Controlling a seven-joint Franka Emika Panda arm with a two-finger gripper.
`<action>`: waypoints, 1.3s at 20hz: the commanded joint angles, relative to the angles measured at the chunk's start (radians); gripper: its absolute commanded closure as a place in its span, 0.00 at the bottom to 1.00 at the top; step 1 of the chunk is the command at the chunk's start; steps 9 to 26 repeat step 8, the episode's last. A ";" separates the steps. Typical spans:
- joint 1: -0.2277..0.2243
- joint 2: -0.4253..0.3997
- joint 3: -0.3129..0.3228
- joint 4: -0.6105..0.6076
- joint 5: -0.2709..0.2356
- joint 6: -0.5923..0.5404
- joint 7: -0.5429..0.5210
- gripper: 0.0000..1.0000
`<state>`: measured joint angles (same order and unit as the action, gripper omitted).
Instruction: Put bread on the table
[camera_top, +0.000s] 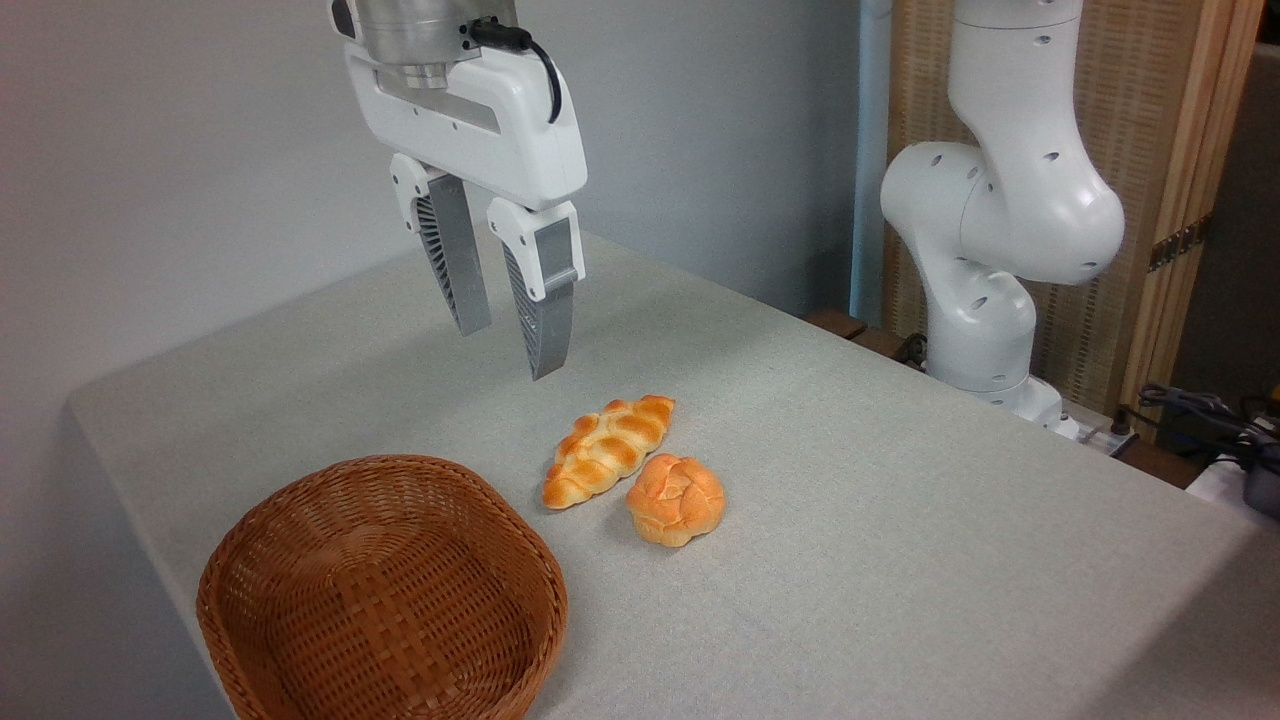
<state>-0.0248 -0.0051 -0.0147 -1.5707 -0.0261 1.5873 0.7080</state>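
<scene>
The bread (676, 499), a small round knot-shaped bun with a golden-orange crust, lies on the grey-beige speckled table (900, 500) near its middle. My gripper (508, 351) hangs in the air above the table, up and to the left of the bun and well apart from it. Its two grey ribbed fingers (455, 262) point down with a wide gap between them and nothing held.
A longer braided loaf (608, 449) lies just left of the bun, nearly touching it. A brown wicker basket (380, 590) with nothing inside sits at the front left corner. The arm's white base (990, 250) stands at the back right, with cables (1200, 410) beyond the table's edge.
</scene>
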 joint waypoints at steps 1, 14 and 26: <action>-0.027 -0.006 0.025 0.001 0.012 -0.023 0.011 0.00; -0.029 -0.006 0.025 0.001 0.012 -0.024 0.031 0.00; -0.029 -0.006 0.025 0.001 0.012 -0.024 0.031 0.00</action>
